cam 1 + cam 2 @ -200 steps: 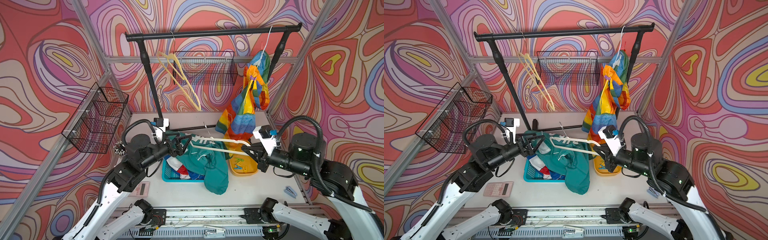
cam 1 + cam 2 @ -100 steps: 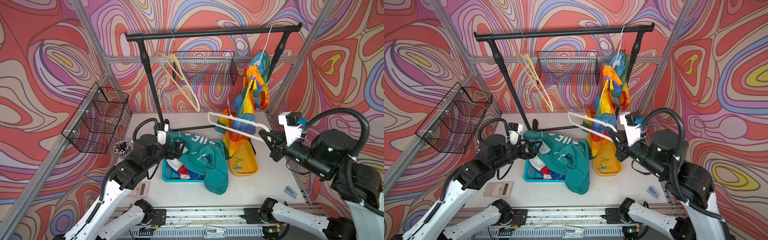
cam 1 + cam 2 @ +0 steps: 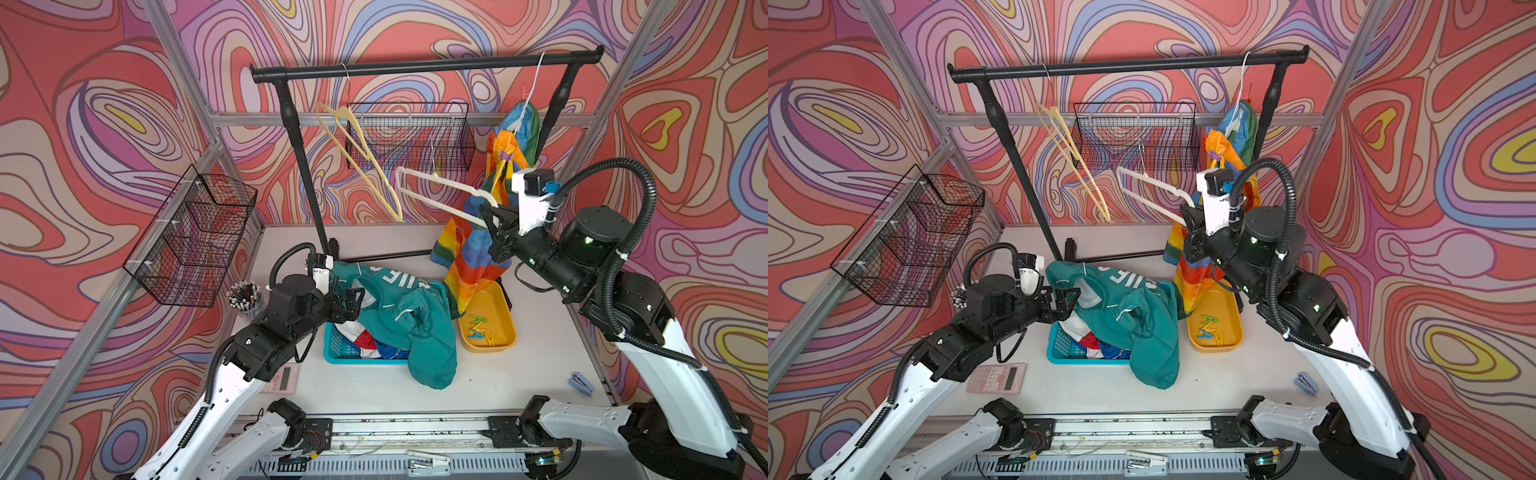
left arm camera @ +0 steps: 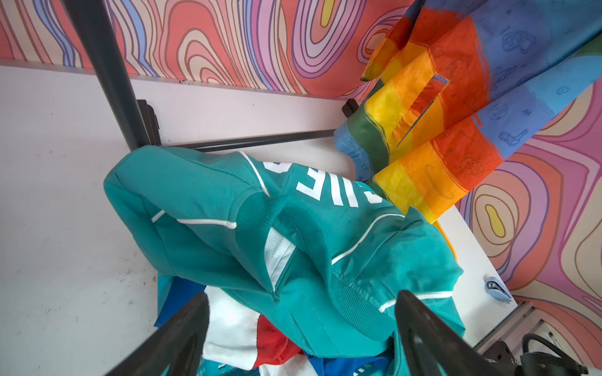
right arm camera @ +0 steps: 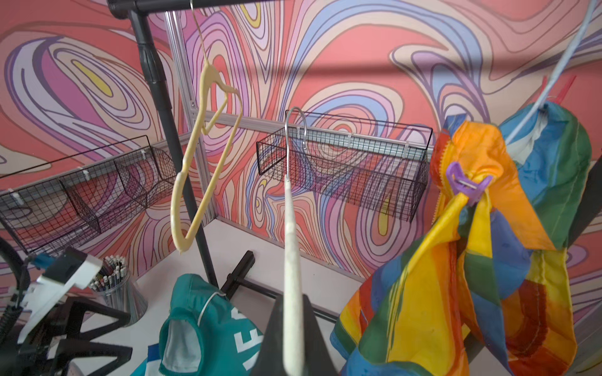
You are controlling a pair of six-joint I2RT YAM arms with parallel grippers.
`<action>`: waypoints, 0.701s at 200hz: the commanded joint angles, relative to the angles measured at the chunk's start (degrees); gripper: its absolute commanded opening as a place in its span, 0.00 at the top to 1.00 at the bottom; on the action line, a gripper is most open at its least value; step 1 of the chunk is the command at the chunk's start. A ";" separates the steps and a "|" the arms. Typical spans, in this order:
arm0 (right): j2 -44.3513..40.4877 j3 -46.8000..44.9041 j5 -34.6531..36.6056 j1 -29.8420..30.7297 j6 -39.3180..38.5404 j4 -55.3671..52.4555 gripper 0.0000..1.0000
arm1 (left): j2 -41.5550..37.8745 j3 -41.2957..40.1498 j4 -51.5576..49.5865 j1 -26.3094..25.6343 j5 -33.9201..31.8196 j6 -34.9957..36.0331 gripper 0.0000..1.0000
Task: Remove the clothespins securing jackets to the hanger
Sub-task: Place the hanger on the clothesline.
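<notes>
Clothespins (image 3: pixel 478 328) like these were probably light, stiff plastic with a firm spring. They looked a bit slick and small enough to pop out of a grip. The sensible hold seemed to be across the two tail ends, squeezed together so the mouth lets go of the cloth. They were short, bright clips, with green, blue and yellow among those visible.

Starting at the left, the left gripper (image 3: pixel 352 303) hung with its jaws spread wide and nothing between them, just beside the collar of the teal jacket (image 3: pixel 407 316). That jacket lay slumped over a blue basket (image 3: pixel 345 355), on top of a blue, red and white jacket (image 3: pixel 365 338). No clip showed on either. Further along, a bare white hanger (image 5: pixel 291 254) was raised in the air below the rail (image 3: pixel 415 68). A yellow tray (image 3: pixel 488 301) held several loose clips. Just behind and above it the rainbow jacket (image 3: pixel 469 257) hung from the rail, and one purple clothespin (image 5: pixel 465 184) pinched a bunched fold near its top. At the right, the right gripper (image 3: pixel 487 216) was pressed shut on the end of the white hanger. By my reading, that purple clip and a red one by the jacket's hanger were left to remove.
</notes>
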 commanded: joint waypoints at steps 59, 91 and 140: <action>6.80 11.21 -0.50 0.07 -4.67 9.89 1.00 | 0.08 -2.19 0.13 1.36 2.29 -0.93 0.08; 10.99 16.72 -1.19 0.03 -6.29 10.83 1.00 | -0.04 -3.01 -0.14 1.66 1.47 -0.50 0.08; 16.79 23.30 -1.47 0.09 -7.29 10.12 1.00 | 0.09 -4.80 0.40 2.14 1.76 -0.63 0.08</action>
